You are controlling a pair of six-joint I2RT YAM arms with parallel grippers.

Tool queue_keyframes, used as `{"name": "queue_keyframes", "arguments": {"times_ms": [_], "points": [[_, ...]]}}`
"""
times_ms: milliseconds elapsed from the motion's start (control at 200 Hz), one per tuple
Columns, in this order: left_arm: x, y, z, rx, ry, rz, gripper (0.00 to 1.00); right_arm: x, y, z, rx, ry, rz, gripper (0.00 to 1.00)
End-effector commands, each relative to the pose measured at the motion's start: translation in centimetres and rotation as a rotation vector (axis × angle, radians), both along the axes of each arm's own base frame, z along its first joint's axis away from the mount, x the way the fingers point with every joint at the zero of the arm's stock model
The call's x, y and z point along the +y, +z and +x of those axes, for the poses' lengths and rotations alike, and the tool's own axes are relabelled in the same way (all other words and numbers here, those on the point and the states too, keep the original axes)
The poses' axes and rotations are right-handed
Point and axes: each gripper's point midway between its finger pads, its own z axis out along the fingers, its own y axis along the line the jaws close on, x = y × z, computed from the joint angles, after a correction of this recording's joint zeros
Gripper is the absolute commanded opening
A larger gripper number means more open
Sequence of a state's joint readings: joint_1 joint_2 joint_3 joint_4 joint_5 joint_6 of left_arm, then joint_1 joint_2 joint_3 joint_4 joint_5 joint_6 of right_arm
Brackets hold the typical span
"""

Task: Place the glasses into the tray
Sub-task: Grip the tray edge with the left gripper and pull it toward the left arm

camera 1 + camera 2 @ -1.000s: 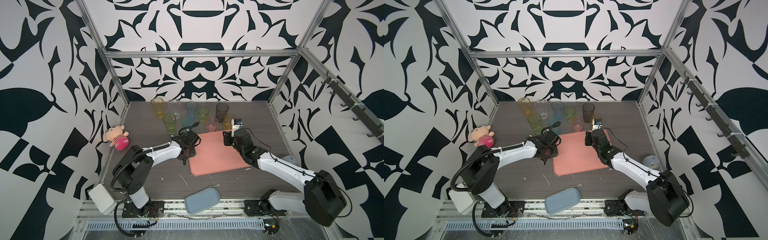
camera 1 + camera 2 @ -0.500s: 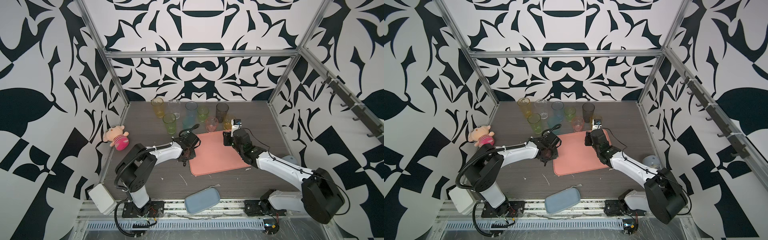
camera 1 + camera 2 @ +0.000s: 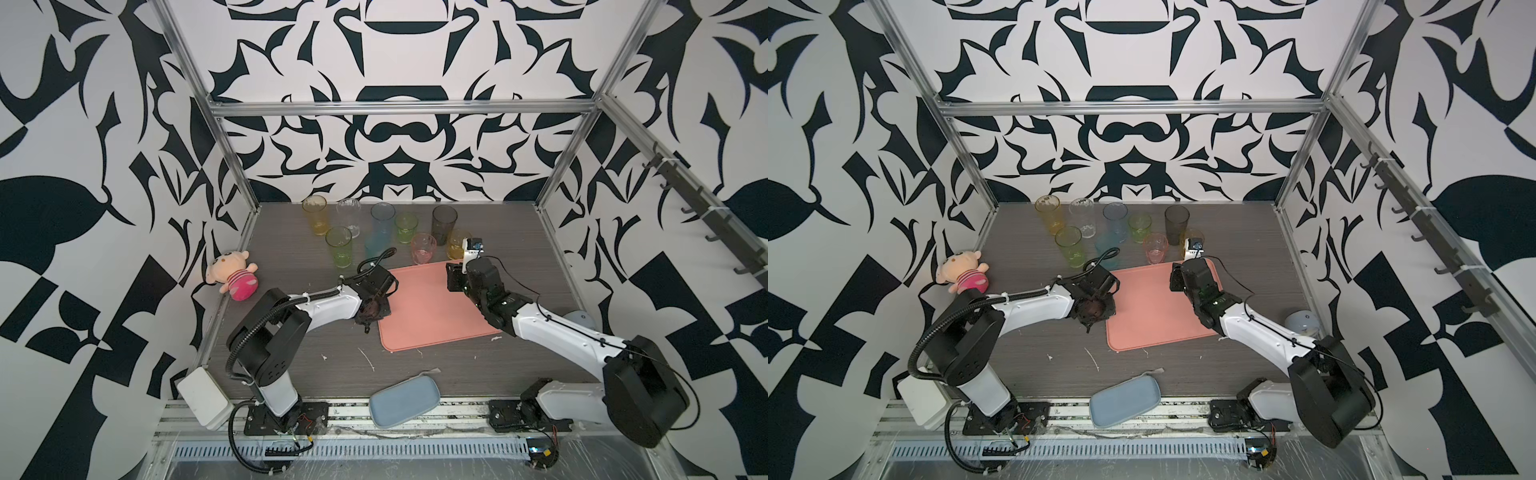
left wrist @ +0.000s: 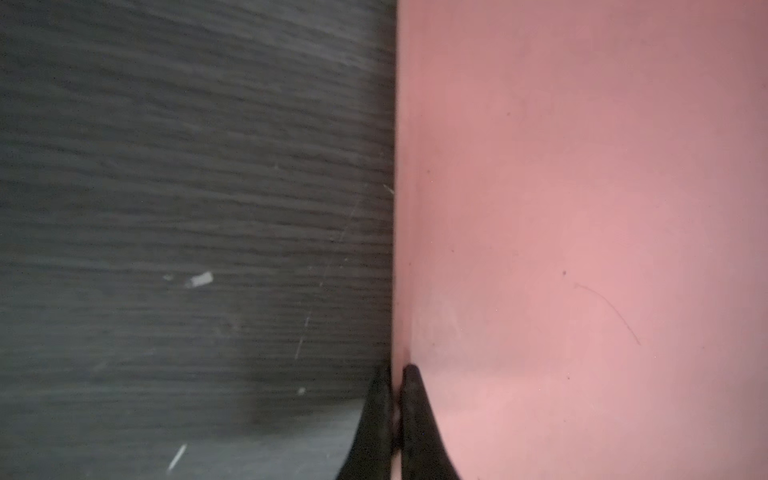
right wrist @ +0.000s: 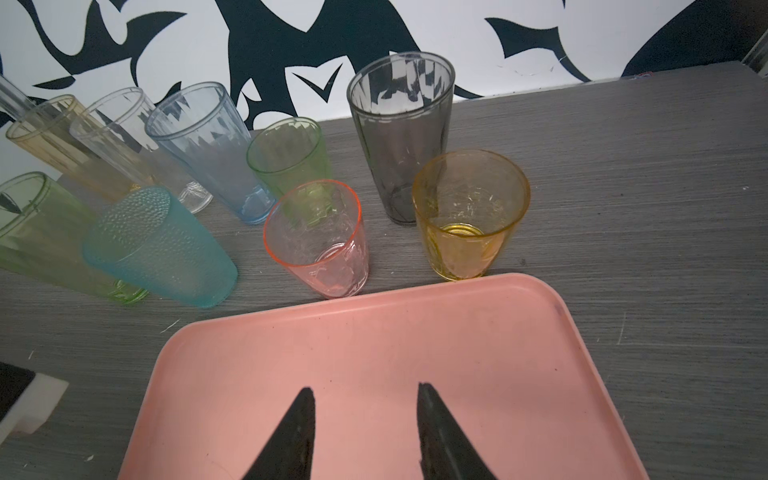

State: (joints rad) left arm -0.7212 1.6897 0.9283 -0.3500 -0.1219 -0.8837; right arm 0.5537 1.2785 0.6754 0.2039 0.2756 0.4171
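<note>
The salmon-pink tray (image 3: 432, 307) (image 3: 1154, 307) lies flat mid-table with nothing in it. My left gripper (image 3: 369, 326) (image 4: 397, 368) is shut on the tray's (image 4: 582, 208) left rim, one finger outside it and one inside. My right gripper (image 3: 453, 278) (image 5: 365, 390) hangs open and holds nothing, above the tray's (image 5: 374, 353) far end. Several glasses stand upright on the table behind the tray. Nearest its far rim are the pink glass (image 5: 320, 245) (image 3: 423, 248), the amber glass (image 5: 469, 216) and the teal glass (image 5: 158, 249). The smoke-grey glass (image 5: 399, 133) stands further back.
A plush toy (image 3: 232, 278) lies by the left wall. A blue-grey oblong dish (image 3: 405, 399) overhangs the front edge. A white box (image 3: 203, 392) sits at the front left corner, and a pale round object (image 3: 579, 320) is by the right wall. White scraps dot the table.
My left gripper has shut on the tray's left rim. My right gripper has stayed open in about the same place.
</note>
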Motion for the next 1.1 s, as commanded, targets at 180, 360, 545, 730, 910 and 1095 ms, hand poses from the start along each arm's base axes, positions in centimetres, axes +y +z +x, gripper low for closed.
{"name": "queue_keyframes", "arguments": {"times_ms": [180,360,545,730,910,1095], "points": [[5.1,-0.2,-2.0,0.101,-0.065,0.024,0.01,-0.1,1.2,0.7,-0.039,-0.022,0.001,0.43],[6.1,0.4,-2.6,0.11,-0.102,-0.008,0.0,-0.2,1.1,0.8,-0.038,-0.025,-0.001,0.43],[7.0,0.4,-2.9,0.126,-0.171,0.028,0.0,-0.1,1.0,0.7,-0.04,-0.023,-0.003,0.43],[8.1,0.7,-2.1,0.112,-0.179,0.045,0.0,-0.1,0.9,0.8,-0.038,-0.023,-0.004,0.43],[9.4,0.6,-1.2,0.109,-0.136,0.06,0.0,-0.2,0.8,0.8,-0.037,-0.025,-0.007,0.43],[10.6,0.2,-1.1,0.122,-0.126,0.108,0.0,-0.2,0.8,0.8,-0.039,-0.025,-0.008,0.43]]}}
